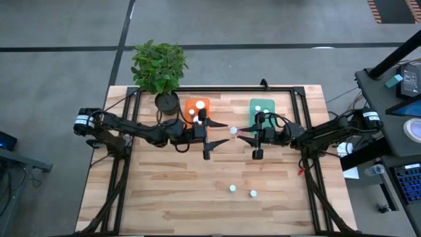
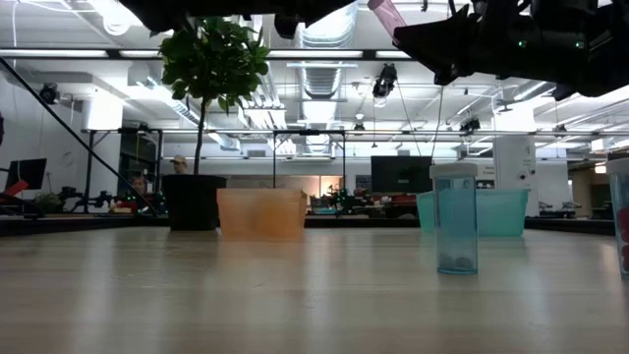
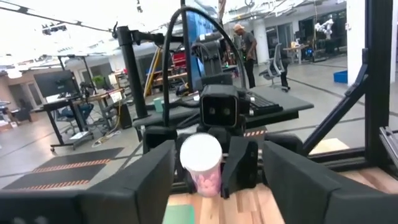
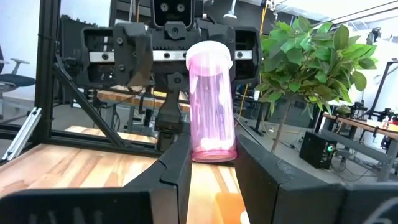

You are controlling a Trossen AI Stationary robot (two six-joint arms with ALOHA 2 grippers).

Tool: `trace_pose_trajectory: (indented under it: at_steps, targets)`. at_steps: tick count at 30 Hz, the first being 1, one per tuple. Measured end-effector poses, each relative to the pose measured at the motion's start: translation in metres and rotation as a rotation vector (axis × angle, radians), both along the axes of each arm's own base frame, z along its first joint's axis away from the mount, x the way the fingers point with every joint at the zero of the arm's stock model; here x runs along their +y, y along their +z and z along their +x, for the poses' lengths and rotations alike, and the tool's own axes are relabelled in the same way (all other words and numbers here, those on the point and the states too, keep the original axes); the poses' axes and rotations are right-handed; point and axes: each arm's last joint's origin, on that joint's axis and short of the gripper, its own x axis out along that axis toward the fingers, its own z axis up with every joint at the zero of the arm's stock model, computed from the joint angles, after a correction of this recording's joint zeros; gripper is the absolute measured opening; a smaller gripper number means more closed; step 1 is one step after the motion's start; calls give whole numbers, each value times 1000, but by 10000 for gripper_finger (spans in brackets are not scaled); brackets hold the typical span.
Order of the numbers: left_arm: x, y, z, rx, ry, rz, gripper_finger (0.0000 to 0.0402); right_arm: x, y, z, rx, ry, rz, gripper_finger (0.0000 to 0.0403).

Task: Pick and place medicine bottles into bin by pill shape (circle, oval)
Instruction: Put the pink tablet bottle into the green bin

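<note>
A pink translucent medicine bottle with a round white cap point(image 4: 211, 102) stands clamped between the fingers of my right end effector point(image 1: 245, 135), held in the air above the middle of the wooden worktop point(image 1: 171, 197), between the orange translucent plastic tub point(image 1: 197, 110) and the teal-green translucent plastic tub point(image 1: 262, 109). My left end effector point(image 1: 216, 133) faces it just beside, fingers spread wide and gripping nothing. I judge the sorting unfinished: white caps show in the orange tub, while two small white-capped bottles point(image 1: 243, 191) wait near the front edge, with open boards all around them. The leafy plant in a black pot point(image 1: 160, 71) crowds the orange tub's far corner.
</note>
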Motion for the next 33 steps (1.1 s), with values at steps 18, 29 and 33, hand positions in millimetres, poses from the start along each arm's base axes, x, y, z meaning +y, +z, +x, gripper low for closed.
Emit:
trace_pose_trajectory:
  at_steps: [18, 29, 33]
  targets:
    - [6, -8, 23, -41, 23, 0, 258, 0, -1, 0, 14, 1, 3, 96]
    - [11, -17, 29, -16, 34, -1, 258, 0, -1, 0, 14, 1, 3, 96]
    - [11, -17, 32, -26, 35, 5, 258, 0, -1, 0, 14, 1, 3, 96]
